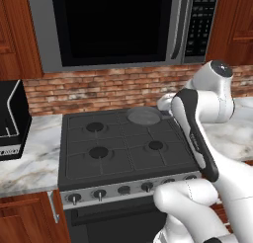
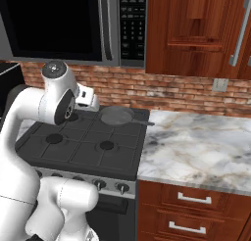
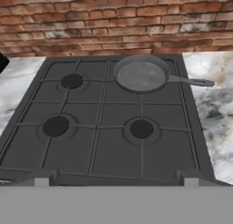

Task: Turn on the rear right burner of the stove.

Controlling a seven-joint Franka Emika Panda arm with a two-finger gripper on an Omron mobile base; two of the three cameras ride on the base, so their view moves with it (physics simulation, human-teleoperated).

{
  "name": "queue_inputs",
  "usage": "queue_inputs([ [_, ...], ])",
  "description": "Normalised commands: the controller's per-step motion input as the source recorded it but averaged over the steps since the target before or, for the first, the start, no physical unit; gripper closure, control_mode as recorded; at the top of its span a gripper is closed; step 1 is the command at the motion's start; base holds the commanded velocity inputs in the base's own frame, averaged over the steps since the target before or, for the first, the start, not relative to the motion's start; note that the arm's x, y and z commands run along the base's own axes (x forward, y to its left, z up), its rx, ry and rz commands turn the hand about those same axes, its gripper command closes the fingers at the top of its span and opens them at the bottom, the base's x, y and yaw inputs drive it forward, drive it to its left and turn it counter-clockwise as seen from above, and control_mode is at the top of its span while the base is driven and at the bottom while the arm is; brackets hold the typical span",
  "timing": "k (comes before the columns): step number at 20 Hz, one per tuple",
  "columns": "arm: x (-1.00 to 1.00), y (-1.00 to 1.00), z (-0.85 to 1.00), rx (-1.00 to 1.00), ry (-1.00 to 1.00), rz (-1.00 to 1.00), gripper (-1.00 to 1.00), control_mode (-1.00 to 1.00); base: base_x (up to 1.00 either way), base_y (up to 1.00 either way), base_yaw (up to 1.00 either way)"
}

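The rear right burner sits at the back right corner of the stove, and I can barely make it out because a round grey skillet rests right on top of it, handle pointing out toward the marble counter. I see no flame there or on any of the other three burner rings, so I judge the task as not yet started in any way that counts.

The knobs run along the silver front strip below the grates; nothing is touching them. From the right base camera, the two knobs nearest the right end of the strip are in plain sight.

My arm is raised high over the right side of the stove, and the hand camera looks down on the cooktop from well above. I cannot tell from these pictures whether the gripper is spread or pressed together; it holds nothing I can see.

What is left, as I judge it: bring the hand down to the front strip, pick the correct knob, grip and turn it.
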Motion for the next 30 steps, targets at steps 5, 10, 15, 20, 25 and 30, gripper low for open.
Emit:
queue_inputs([
  [5,-0.10,-0.02,0.12,0.02,-0.03,0.00,-1.00,-1.00,0.00,0.00,0.00],
  [10,-0.12,-0.13,0.01,0.00,0.00,0.00,-1.00,-1.00,0.00,0.00,0.00],
  [15,-0.01,0.00,0.00,0.00,0.02,0.00,-1.00,-1.00,0.00,0.00,0.00],
  [20,0.00,0.06,0.00,0.00,0.00,0.00,-1.00,-1.00,0.00,0.00,0.00],
  [25,-0.15,0.24,0.00,0.00,0.00,0.00,-1.00,-1.00,0.00,0.00,0.00],
  [30,-0.12,0.37,-0.03,0.00,0.00,-0.01,-1.00,1.00,-0.12,0.60,-0.05],
])
